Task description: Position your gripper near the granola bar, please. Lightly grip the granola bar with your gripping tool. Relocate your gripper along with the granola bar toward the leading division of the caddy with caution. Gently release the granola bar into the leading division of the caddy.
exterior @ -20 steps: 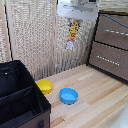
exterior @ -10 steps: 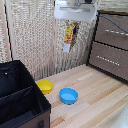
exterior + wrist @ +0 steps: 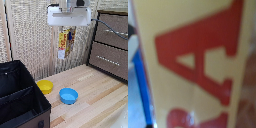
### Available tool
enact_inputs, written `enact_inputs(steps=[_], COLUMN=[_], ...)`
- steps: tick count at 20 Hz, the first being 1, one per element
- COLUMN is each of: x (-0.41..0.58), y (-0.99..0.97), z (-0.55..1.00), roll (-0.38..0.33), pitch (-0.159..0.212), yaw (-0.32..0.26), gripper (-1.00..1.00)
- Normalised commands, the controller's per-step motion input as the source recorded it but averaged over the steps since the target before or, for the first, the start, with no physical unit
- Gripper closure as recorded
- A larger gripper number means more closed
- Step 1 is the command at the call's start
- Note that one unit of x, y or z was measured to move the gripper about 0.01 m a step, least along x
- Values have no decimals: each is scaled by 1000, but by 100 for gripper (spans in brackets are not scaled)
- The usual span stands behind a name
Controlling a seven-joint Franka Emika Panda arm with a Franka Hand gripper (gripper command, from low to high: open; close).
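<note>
My gripper hangs high at the top of the exterior view, shut on the granola bar, a yellow and red box that hangs on end below the white hand, well above the table. In the wrist view the granola bar fills the picture with big red letters on yellow, and a blue strip runs along its left edge. The black caddy stands at the exterior view's lower left, with a divider across it. The bar is up and to the exterior view's right of the caddy.
A yellow bowl and a blue bowl sit on the wooden table next to the caddy. Brown wooden drawers stand at the exterior view's right. A wicker screen stands behind.
The gripper with the granola bar has drifted slightly toward the exterior view's left, staying high. The bowls and the caddy have not moved.
</note>
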Motion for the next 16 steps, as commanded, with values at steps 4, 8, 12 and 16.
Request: enact_inputs(steps=[4,8,12,16], x=[-30,0,0,0], y=[620,649,663,691], z=[44,27,31,16], roll=[10,6,3,0], pitch=[89,67,48,39], yaw=[-111,-129,-141,-142], gripper=[100,100,100,100])
